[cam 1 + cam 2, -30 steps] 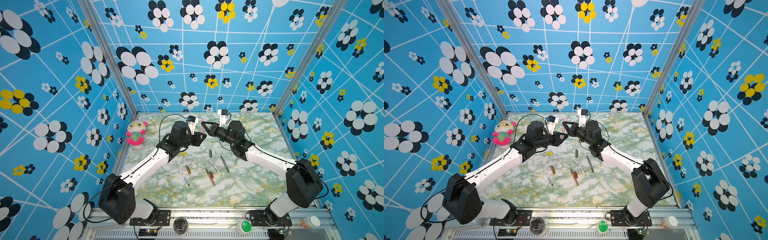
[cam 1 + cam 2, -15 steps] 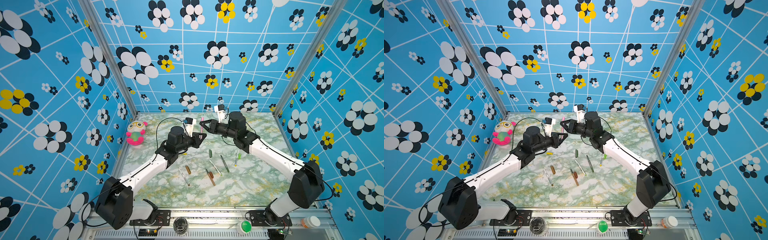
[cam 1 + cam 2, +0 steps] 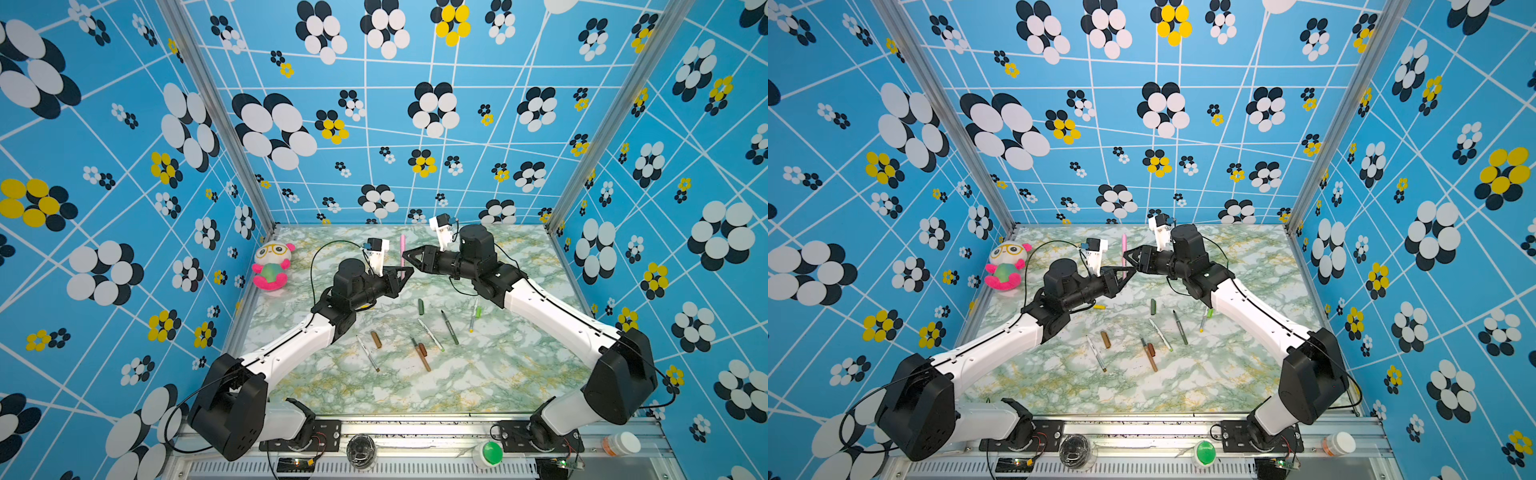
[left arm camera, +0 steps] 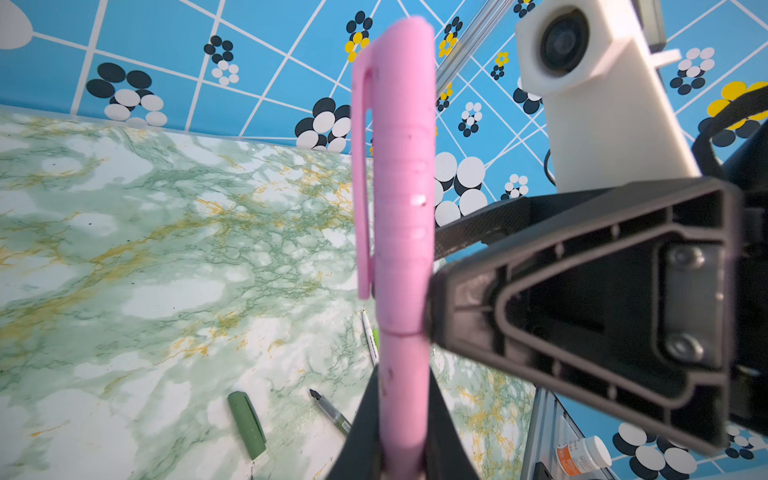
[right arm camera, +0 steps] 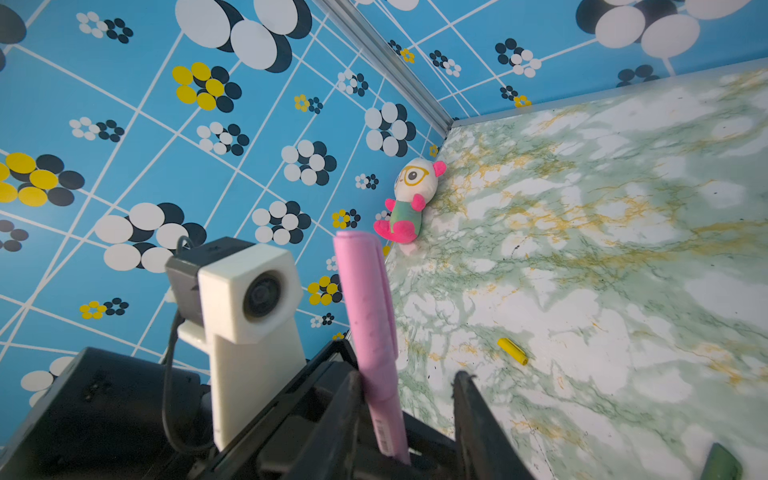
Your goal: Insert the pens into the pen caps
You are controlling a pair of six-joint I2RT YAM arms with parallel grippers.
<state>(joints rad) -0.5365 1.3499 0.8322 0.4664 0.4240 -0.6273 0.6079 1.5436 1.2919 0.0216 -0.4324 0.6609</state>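
Left wrist view is filled by the pink pen (image 4: 405, 395), standing upright with the pink cap (image 4: 395, 166) seated on its upper end, the clip down one side and the seam closed. My left gripper (image 4: 401, 386) is clamped tight on the barrel just below that seam. My right gripper (image 5: 405, 380) has its jaws parted and holds nothing. In the right wrist view the capped pen shows between its fingers (image 5: 351, 399), close to one and clear of the other. Black print like a barcode runs along the barrel there, and I cannot read it.

In both top views the pen sits just above the middle of the frame, with my two grippers meeting tip to tip.

Lower in the frame, loose on the marbled table (image 3: 415, 395), lie a dark green cap (image 3: 421, 306), a dark green pen (image 3: 449, 327), a brown cap (image 3: 376, 339), a brown pen (image 3: 420, 354) and a reddish-brown cap (image 3: 423, 349). A yellow cap (image 3: 1099, 307) lies beside my left arm. A white pen (image 4: 369, 338) just beside the lime green cap (image 3: 478, 311) carries black lettering too small to read.

At the left edge of the table sits a plush toy (image 3: 272, 266). At lower right of the frame a white bottle (image 3: 621, 444) has an orange label that is unreadable.
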